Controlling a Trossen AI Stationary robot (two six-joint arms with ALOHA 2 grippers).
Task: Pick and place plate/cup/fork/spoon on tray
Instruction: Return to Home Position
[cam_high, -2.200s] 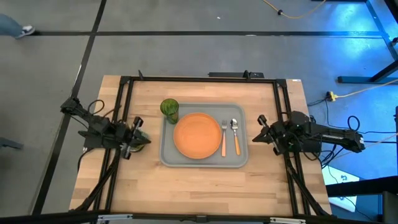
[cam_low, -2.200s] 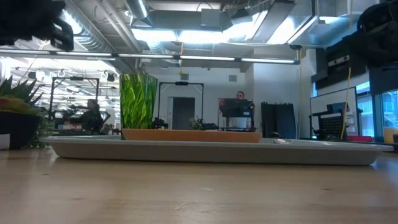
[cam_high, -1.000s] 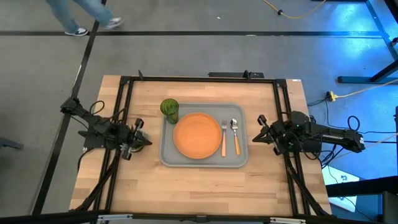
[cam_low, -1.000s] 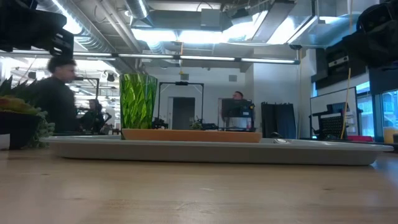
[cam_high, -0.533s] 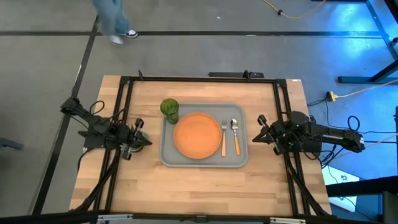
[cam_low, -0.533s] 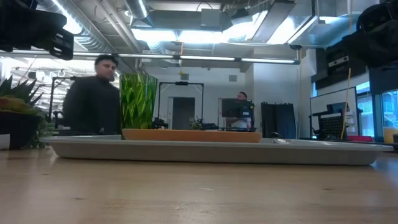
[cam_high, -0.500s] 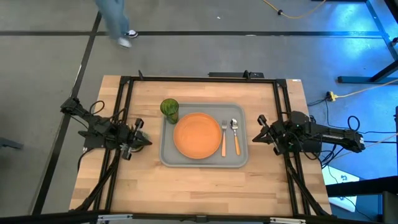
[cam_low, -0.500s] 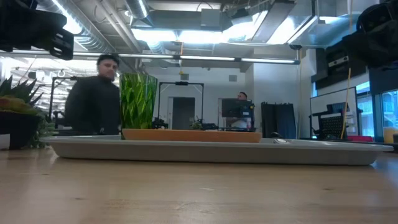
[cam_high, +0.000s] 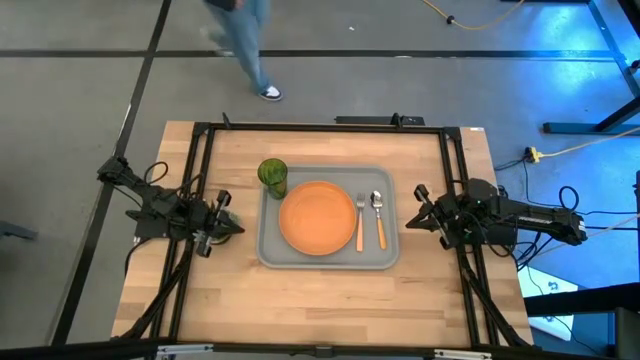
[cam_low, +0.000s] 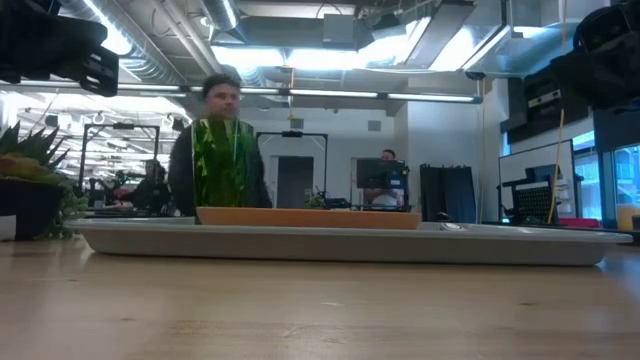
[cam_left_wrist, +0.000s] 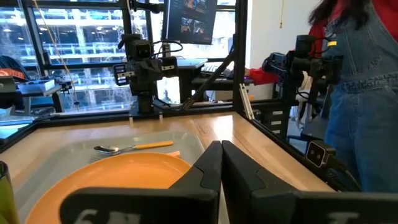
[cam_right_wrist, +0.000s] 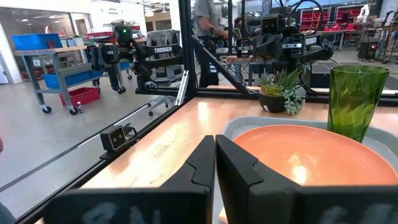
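The light-grey tray (cam_high: 330, 259) lies in the middle of the table. On it rest the orange plate (cam_high: 317, 217), the green cup (cam_high: 273, 176) upright at its far left corner, and the fork (cam_high: 360, 225) and spoon (cam_high: 379, 220) side by side to the right of the plate. My left gripper (cam_high: 238, 227) hovers shut just off the tray's left side, with nothing between its fingers (cam_left_wrist: 208, 163). My right gripper (cam_high: 410, 220) hovers shut off the tray's right side, likewise with nothing in it (cam_right_wrist: 215, 149).
A small potted plant (cam_right_wrist: 281, 87) stands on the table at the left, near my left gripper. A black frame (cam_high: 320, 127) runs around the table's far and side edges. A person (cam_high: 250, 45) walks on the floor beyond the far edge. Bare wood (cam_high: 320, 310) lies near the front edge.
My left gripper has come down slightly; my right arm and everything on the tray have kept still. A person has walked along the floor beyond the table's far edge, from the left toward the right.
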